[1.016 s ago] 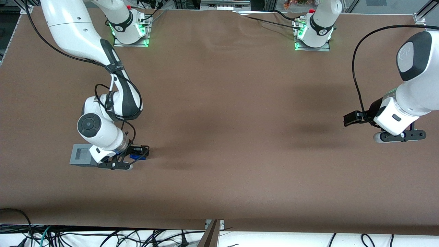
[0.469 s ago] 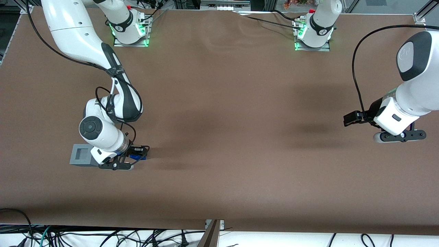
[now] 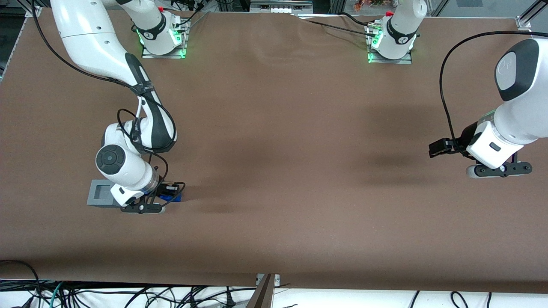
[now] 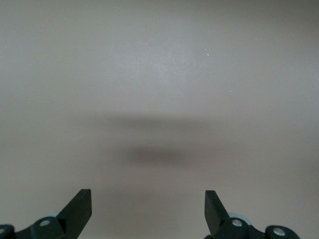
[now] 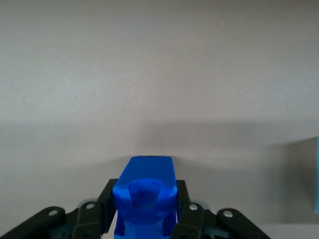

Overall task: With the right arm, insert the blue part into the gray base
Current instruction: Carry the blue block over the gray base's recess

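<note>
The blue part (image 3: 172, 197) lies low at the table, beside the gray base (image 3: 99, 193) and toward the parked arm's end from it. My right arm's gripper (image 3: 168, 193) is shut on the blue part. In the right wrist view the blue part (image 5: 145, 191) fills the gap between the gripper's (image 5: 145, 211) black fingers (image 5: 106, 206), which press on both its sides. I cannot tell whether the part rests on the table or hangs just above it. The base's square recess faces up, and the wrist covers the base's near corner.
The brown table cloth (image 3: 299, 171) stretches wide toward the parked arm's end. Both arm bases (image 3: 162, 38) stand at the table's edge farthest from the front camera. Cables hang below the nearest edge. A pale block edge (image 5: 316, 174) shows in the right wrist view.
The right arm's wrist has shifted slightly toward the gray base, and a little more of the blue part shows beside the gripper. The base has not moved.
</note>
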Robot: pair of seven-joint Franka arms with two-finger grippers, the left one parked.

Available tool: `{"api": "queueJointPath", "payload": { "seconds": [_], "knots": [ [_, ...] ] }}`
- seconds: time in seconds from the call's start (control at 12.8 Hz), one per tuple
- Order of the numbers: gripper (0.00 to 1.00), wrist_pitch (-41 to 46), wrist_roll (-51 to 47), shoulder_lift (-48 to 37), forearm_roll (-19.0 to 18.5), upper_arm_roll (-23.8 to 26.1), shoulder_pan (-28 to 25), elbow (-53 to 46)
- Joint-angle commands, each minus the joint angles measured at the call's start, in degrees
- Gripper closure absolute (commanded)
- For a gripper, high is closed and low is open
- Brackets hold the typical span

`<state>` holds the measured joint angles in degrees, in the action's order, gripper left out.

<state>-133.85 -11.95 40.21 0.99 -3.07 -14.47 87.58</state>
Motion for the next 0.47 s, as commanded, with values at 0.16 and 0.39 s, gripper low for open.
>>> {"api": "queueJointPath", "payload": {
  "seconds": [0.16, 0.39],
  "knots": [
    [0.84, 6.6, 10.7, -7.0, -1.6, -5.9, 0.7, 0.0],
    [0.83, 8.2, 18.7, -8.3, -0.1, -9.6, 3.2, 0.0]
  ]
}}
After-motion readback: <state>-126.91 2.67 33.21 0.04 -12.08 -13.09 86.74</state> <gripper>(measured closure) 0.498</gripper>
